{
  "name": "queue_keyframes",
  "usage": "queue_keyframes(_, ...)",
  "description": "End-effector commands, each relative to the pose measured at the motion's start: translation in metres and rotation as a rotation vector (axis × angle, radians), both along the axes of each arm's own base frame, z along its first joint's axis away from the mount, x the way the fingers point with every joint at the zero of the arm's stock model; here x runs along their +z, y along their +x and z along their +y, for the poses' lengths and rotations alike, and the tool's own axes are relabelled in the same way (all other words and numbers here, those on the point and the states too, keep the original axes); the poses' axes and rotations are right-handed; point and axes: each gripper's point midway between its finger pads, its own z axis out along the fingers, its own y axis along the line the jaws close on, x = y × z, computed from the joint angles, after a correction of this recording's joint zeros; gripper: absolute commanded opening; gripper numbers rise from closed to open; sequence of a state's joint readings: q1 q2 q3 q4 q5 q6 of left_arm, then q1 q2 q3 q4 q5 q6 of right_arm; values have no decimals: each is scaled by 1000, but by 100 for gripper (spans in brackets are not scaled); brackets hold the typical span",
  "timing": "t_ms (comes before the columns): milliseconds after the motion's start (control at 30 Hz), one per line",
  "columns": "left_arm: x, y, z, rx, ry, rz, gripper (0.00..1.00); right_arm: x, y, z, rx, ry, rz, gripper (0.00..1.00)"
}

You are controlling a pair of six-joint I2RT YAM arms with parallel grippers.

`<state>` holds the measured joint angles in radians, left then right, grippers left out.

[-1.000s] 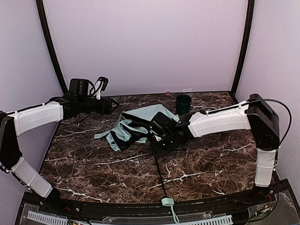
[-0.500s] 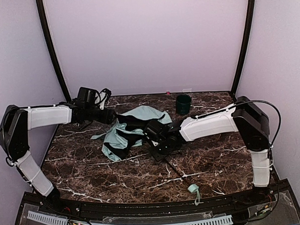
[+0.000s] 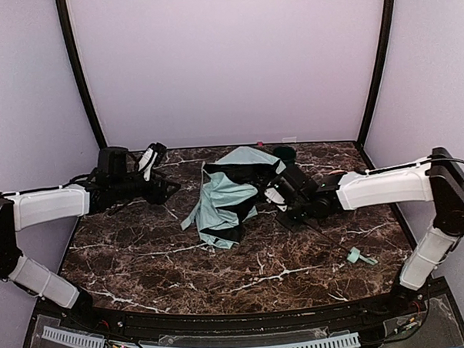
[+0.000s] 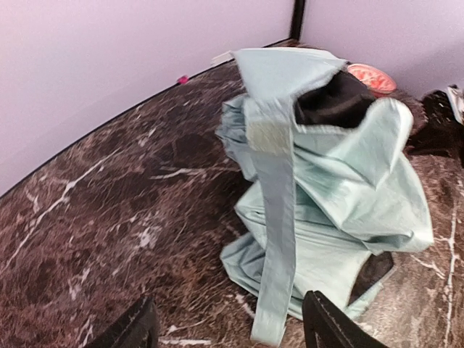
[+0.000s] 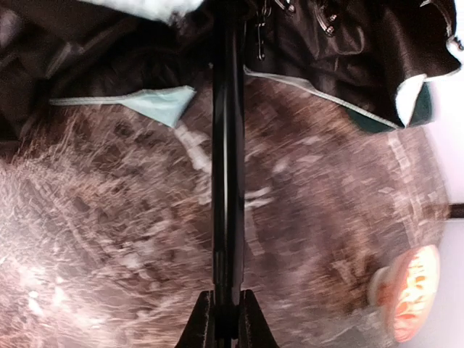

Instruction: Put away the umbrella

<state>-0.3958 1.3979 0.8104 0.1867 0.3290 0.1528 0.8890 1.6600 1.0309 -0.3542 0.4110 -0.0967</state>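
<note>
The umbrella's mint-green canopy [image 3: 227, 196] is bunched at the middle of the table, its black underside showing at the top. Its thin black shaft [image 5: 226, 181] runs out to the right toward the small mint handle [image 3: 353, 255], which lies near the front right. My right gripper [image 3: 293, 202] is shut on that shaft just beside the canopy, and the two fingers [image 5: 205, 319] clamp it from both sides. My left gripper [image 3: 168, 191] stands open left of the canopy and touches nothing. In the left wrist view a mint strap [image 4: 278, 246] hangs down the canopy [image 4: 341, 188] toward the open left gripper [image 4: 232, 335].
A dark green cup [image 3: 286, 151] stands at the back, partly hidden behind the canopy. A round orange-pink thing [image 4: 370, 77] shows past the canopy. A small pink bit [image 3: 259, 143] lies at the foot of the back wall. Walls close the table on three sides.
My right gripper shut on the shaft and swung the umbrella right and back. The handle went from the front centre to the front right. The left gripper shifted slightly.
</note>
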Motion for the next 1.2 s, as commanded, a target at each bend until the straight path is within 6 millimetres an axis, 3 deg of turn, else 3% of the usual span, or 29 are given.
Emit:
queue_keyframes(0, 42, -35, -33, -260, -112, -115, 70, 98, 37, -4, 60, 106, -351, 0)
queue_keyframes(167, 62, -56, -48, -388, -185, -136, 75, 155, 30, -23, 159, 111, -583, 0)
queue_keyframes(300, 89, -81, -62, -526, -273, -166, 77, 176, 25, -41, 209, 83, -713, 0)
queue_keyframes(467, 126, -112, -79, -644, -311, -302, 77, 194, 24, -45, 261, 22, -767, 0)
queue_keyframes(600, 123, -133, -93, -740, -269, -351, 81, 211, 26, -44, 276, 25, -787, 0)
queue_keyframes(667, 113, -130, -95, -727, -253, -319, 81, 219, 26, -44, 282, 24, -802, 0)
queue_keyframes(900, 88, -89, -89, -528, -158, -333, 81, 238, 21, -39, 334, 27, -843, 0)
queue_keyframes(1167, 86, -92, -83, -520, -153, -399, 83, 248, 17, -38, 350, 43, -865, 0)
